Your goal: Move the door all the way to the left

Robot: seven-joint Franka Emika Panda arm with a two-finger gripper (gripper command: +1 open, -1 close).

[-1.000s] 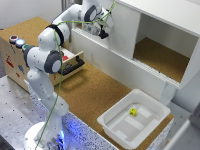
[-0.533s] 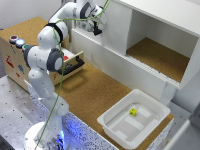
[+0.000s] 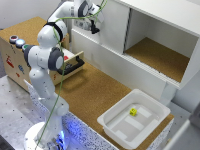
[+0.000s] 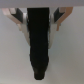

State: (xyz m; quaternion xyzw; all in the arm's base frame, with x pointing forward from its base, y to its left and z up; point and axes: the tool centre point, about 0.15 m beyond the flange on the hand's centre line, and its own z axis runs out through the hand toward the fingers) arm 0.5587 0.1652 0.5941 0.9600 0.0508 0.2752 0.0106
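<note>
Pincer (image 3: 95,27): at the end of the arm, up against the front of the door near the cabinet's end on the exterior view's left. In the wrist view its two fingers (image 4: 20,19) sit on either side of a dark upright handle (image 4: 40,42), close to it. Contact is too blurred to confirm; cannot tell whether it is clamped on the handle or just around it.

Handle: dark, long and narrow, fills the middle of the wrist view against a plain pale surface. In the exterior view it shows just below the pincer.

Door (image 3: 112,30): flat white panel covering the cabinet's half toward the exterior view's left. The other half stands open.

Cabinet (image 3: 165,12): white, long, along the far edge of the table. Open compartment shows a brown floor (image 3: 155,55).

Arm (image 3: 47,57): white with dark joints, rises from a base at the exterior view's lower left and reaches up and over to the door.

Drawer (image 3: 72,64): wooden, black handle, pulled partly out of a wooden box (image 3: 15,55), just behind the arm.

Tray (image 3: 132,120): white plastic, on the table (image 3: 95,90) in front of the cabinet, well apart from the pincer. A small yellow object (image 3: 133,111) lies inside it.
</note>
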